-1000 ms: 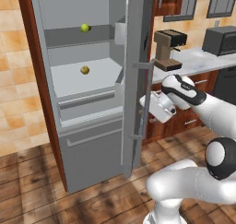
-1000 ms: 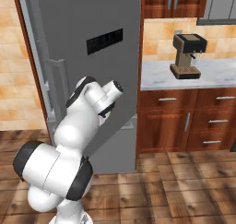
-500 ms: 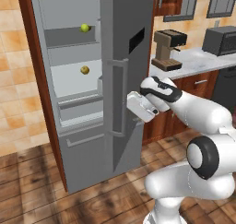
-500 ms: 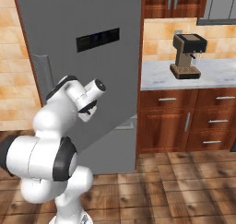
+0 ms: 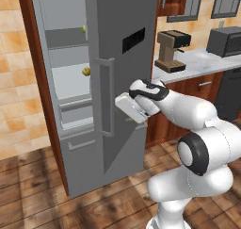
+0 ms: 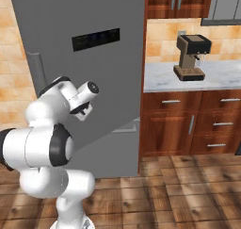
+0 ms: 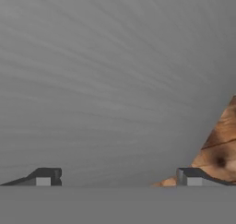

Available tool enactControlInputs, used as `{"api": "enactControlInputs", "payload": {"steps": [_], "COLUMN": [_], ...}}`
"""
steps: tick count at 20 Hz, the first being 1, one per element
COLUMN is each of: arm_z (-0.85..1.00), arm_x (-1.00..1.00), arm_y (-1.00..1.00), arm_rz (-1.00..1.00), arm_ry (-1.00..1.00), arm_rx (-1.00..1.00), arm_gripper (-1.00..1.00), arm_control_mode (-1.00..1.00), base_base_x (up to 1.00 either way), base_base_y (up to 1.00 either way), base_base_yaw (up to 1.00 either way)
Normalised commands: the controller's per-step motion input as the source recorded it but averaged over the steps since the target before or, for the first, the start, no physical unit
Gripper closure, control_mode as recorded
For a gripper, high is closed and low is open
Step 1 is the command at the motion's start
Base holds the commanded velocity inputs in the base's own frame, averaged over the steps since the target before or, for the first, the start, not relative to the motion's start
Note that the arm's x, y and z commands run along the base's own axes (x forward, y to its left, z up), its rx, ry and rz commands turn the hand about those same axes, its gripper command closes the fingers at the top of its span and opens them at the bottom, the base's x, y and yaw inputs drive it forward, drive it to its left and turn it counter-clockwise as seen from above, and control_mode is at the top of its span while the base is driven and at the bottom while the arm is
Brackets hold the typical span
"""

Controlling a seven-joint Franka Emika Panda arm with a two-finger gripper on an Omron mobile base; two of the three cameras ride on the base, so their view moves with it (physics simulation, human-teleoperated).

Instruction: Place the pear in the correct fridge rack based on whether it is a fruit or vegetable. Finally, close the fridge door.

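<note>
pear: 1, on fridge rack | fridge door: 1, ajar | tool: wide, empty

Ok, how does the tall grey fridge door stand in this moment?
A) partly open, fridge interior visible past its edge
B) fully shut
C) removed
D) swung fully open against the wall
A: the tall grey fridge door stands ajar, with shelves and a small yellow-green pear visible past its edge.

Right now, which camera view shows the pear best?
The left base view: the pear peeks out on the fridge rack, at the edge of the fridge door. In the right base and hand views the door's grey face blocks it.
</note>
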Motion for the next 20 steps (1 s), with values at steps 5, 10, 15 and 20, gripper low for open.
{"api": "enactControlInputs", "payload": {"steps": [5, 10, 15, 20], "arm_z": [-0.11, -0.15, -0.19, -0.29], "arm_x": [0.42, 0.55, 0.68, 0.76], "arm_y": [0.31, 0.39, 0.42, 0.4], "arm_rz": [-0.22, -0.24, -0.21, -0.18], "arm_ry": [-0.08, -0.06, -0.02, 0.0], "arm_rx": [0.0, 0.0, 0.0, 0.0], "arm_gripper": [-1.0, -1.0, -1.0, -1.0], "arm_control_mode": [-1.0, -1.0, -1.0, -1.0], "base_base_x": [0.0, 0.0, 0.0, 0.0], "base_base_y": [0.0, 0.0, 0.0, 0.0], "base_base_yaw": [0.0, 0.0, 0.0, 0.0]}}
